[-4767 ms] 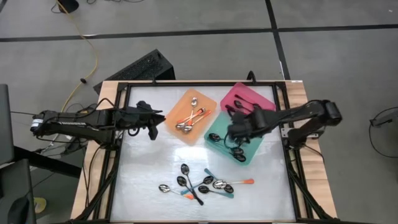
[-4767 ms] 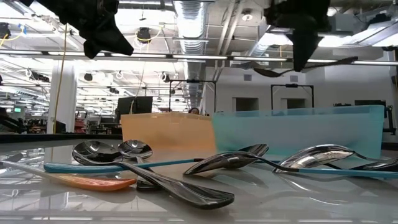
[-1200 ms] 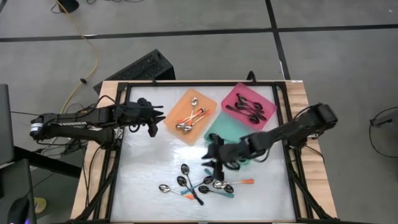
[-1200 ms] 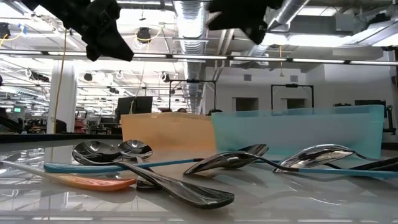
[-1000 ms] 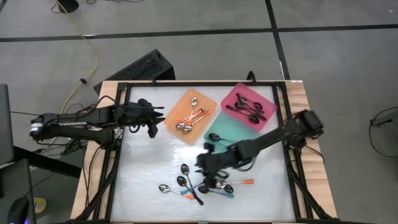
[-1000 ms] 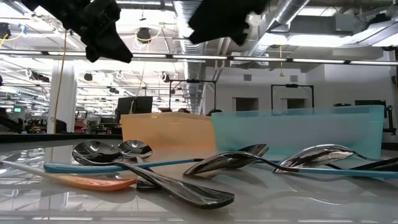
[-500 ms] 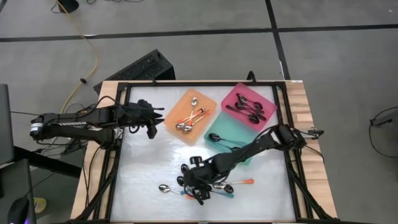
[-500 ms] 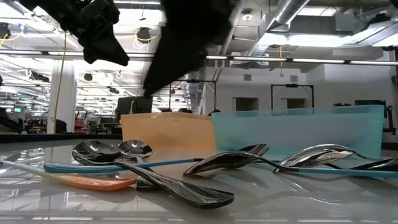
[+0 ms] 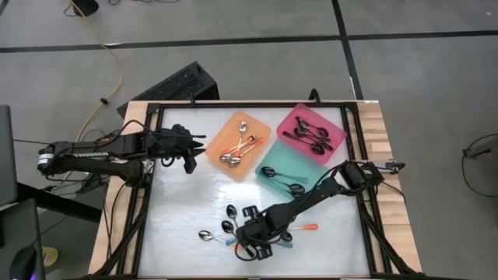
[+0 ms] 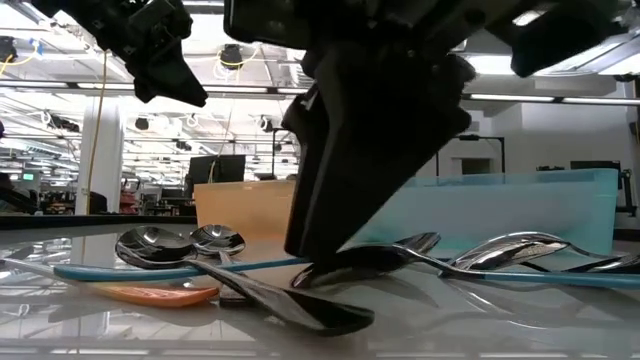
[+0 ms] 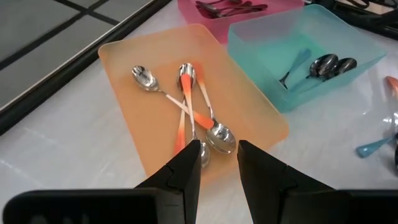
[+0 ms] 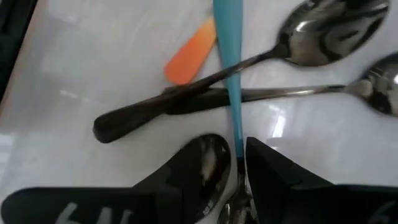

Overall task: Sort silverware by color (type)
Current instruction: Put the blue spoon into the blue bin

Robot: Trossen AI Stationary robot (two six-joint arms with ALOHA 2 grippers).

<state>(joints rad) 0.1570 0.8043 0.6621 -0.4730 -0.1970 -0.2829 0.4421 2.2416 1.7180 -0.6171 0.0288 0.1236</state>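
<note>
The right gripper (image 12: 239,165) sits low over the pile of spoons (image 9: 261,229) at the near side of the table (image 9: 187,210), fingers a little apart around a teal handle (image 12: 227,62) pointing straight ahead. The left gripper (image 11: 219,163) hangs near the orange tray (image 9: 239,145), slightly open, holding nothing.

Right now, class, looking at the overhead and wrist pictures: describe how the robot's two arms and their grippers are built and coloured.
Both arms are black, slender and jointed, with thin cables along them. The left arm has pale lettering on its side; the right arm has a bulky elbow joint. The left gripper and the right gripper each end in two dark, flat, tapering fingers.
</note>
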